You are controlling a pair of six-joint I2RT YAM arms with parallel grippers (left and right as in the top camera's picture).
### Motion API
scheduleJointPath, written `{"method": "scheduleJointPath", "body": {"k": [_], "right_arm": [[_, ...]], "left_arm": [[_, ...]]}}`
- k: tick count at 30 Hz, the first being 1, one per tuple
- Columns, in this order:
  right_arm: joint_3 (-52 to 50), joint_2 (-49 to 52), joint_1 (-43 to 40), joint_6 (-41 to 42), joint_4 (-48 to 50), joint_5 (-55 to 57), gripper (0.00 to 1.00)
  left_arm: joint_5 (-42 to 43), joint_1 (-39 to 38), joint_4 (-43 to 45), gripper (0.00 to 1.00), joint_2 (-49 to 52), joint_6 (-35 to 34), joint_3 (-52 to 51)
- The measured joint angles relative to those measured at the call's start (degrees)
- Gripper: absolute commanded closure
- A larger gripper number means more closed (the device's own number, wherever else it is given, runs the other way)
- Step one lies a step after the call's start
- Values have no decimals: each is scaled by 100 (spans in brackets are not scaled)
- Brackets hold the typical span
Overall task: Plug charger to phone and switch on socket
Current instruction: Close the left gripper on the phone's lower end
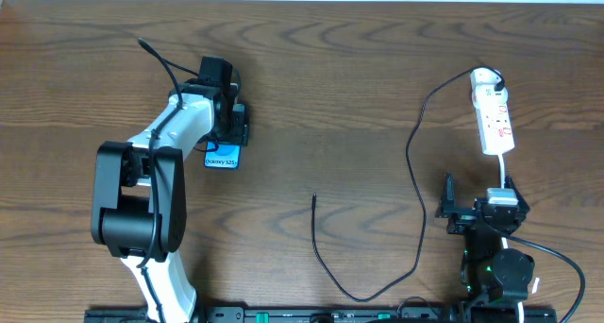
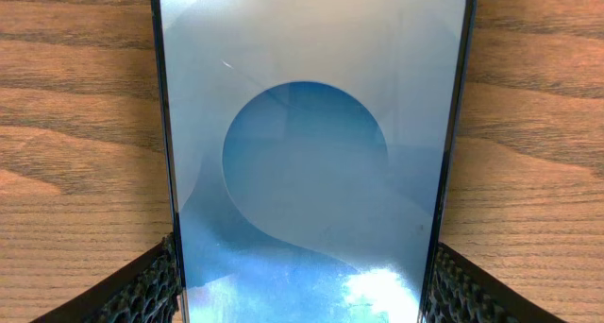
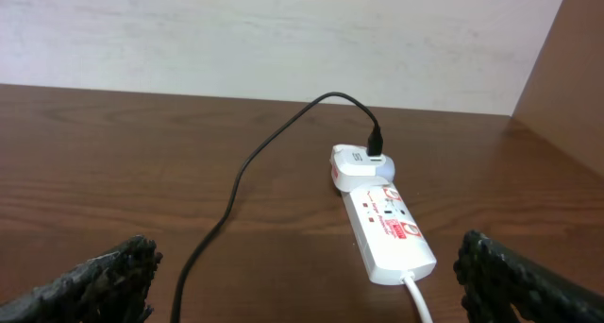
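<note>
The slim rectangular smartphone with the light-blue screen (image 1: 222, 156) (image 2: 311, 153) lies flat on the left side of the dark wooden counter (image 1: 321, 87), its long axis running away from and toward the robot. The left jaws straddle it across its width. In the left wrist view the textured black pads (image 2: 151, 285) sit against both long edges, so they look clamped on the phone, though how firmly cannot be told. The long thin black charger cable (image 1: 314, 214) (image 3: 233, 195) leaves a white adapter (image 3: 354, 162) at the far end of the narrow white power strip with red markings (image 1: 494, 120) (image 3: 387, 233) on the right. It loops toward the robot and ends in a free plug tip on bare counter between the arms, well apart from the phone and to its right. The right jaws are spread wide and empty, just short of the strip's near end, whose long axis points straight away from them. The tip lies somewhat nearer the left jaws, but those are occupied. The free right jaws are nearer the strip, and open counter surrounds the tip.
</note>
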Motion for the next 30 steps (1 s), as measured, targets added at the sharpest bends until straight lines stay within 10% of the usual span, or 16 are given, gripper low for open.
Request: {"method": "scheduleJointPath", "body": {"k": [30], "right_arm": [[0,0,0,0,0,-2,1]], "left_arm": [[-2,0,-461,93,-551,15,79]]}}
